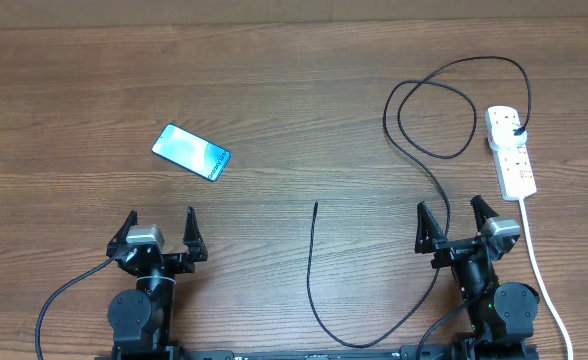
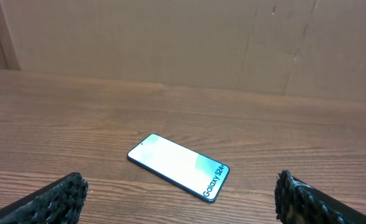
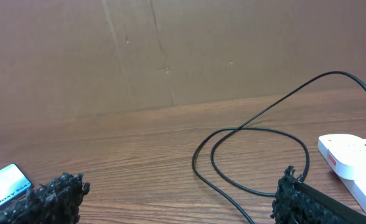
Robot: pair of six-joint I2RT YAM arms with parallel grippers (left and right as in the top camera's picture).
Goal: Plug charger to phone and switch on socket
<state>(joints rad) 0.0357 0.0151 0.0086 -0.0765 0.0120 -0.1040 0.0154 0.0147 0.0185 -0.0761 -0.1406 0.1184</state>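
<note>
The phone (image 1: 191, 152) lies flat on the wood table at the left, its blue-cyan screen up; it also shows in the left wrist view (image 2: 178, 167) and at the left edge of the right wrist view (image 3: 2, 185). The black charger cable (image 1: 414, 120) loops across the right side, its plug head (image 1: 517, 131) seated in the white socket strip (image 1: 511, 150), its connector tip (image 1: 316, 206) lying free mid-table. My left gripper (image 1: 161, 232) is open and empty, below the phone. My right gripper (image 1: 457, 225) is open and empty, below the strip, near the cable (image 3: 258, 155).
The strip's thick white cord (image 1: 542, 275) runs down the right side past my right arm. A brown cardboard wall (image 2: 183, 37) stands behind the table. The socket strip also shows at the right in the right wrist view (image 3: 354, 163).
</note>
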